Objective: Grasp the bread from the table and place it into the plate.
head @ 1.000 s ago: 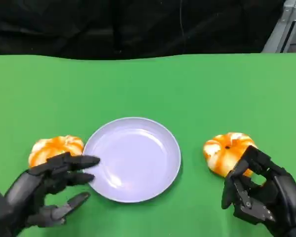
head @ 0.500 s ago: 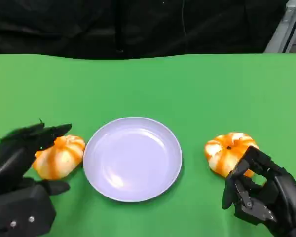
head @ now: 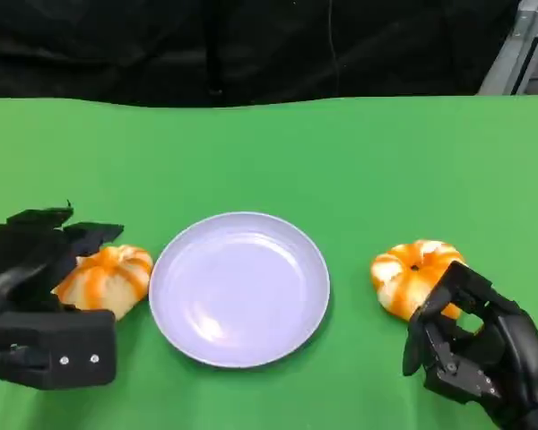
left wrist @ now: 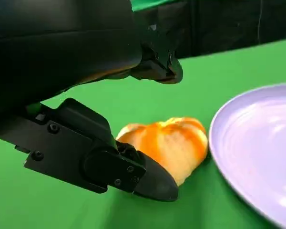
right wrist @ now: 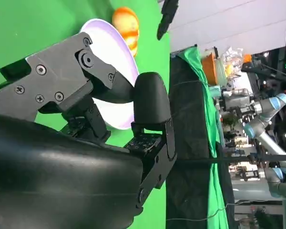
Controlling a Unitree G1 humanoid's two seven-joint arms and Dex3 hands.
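This is a robotics lab set up for recording. The surface (head: 278, 143) wears a plain green cloth, and a black curtain (head: 206, 45) hangs behind it at 12 o'clock. An aluminium frame post (head: 511, 49) stands at 2 o'clock. The right wrist view shows other robot arms with blue joints (right wrist: 264, 121) and cluttered benches (right wrist: 224, 67) beyond the curtain.

A green counter (head: 269, 152) runs back to a black curtain (head: 206, 45). A grey metal frame (head: 520, 45) stands at the far right corner. In the right wrist view, cluttered equipment (right wrist: 248, 109) shows beyond the curtain, blurred.
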